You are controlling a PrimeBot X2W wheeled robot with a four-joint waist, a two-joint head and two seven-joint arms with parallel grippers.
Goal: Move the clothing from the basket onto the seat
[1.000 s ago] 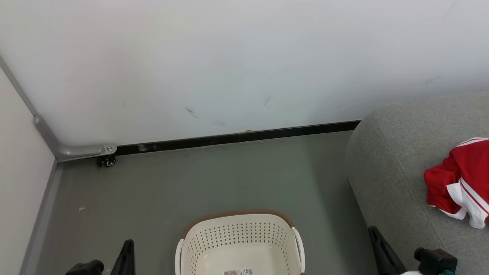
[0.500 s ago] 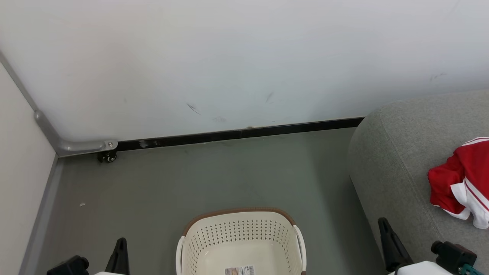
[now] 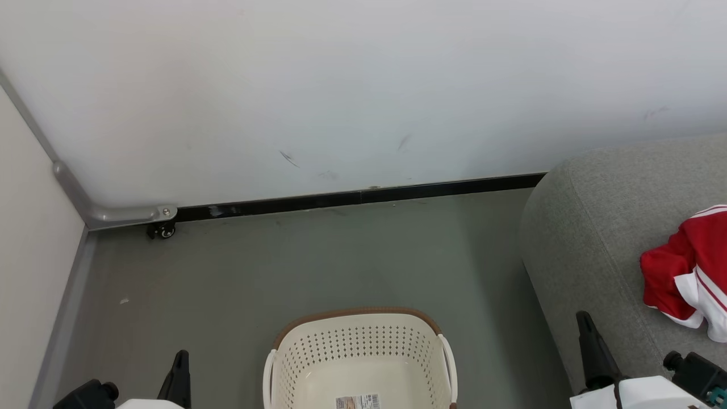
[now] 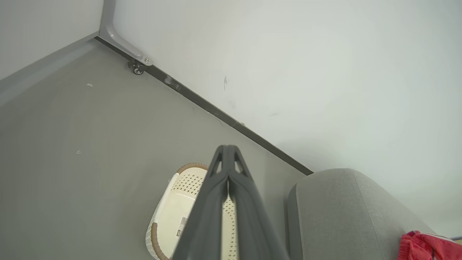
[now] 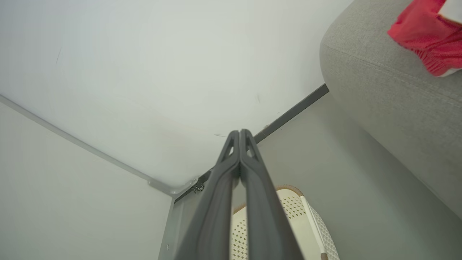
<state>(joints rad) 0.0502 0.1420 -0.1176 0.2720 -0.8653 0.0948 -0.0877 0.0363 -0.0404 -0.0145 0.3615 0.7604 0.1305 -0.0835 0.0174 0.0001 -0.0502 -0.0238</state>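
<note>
A grey floor (image 3: 341, 255) meets a white wall (image 3: 341, 85). The left gripper (image 4: 227, 148) and the right gripper (image 5: 239, 133) are both clenched on nothing. The basket (image 3: 358, 346) stands between them (a paper label (image 3: 356, 402) on its bottom). The clothing (image 3: 679, 278) lies on the seat (image 3: 590, 227), just right of the right gripper.

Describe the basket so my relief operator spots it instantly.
Find the white wall with black skirting; on the grey floor before it, left of the big grey seat, stands the basket. It alone is cream, perforated plastic with a brown rim and white handles.
</note>
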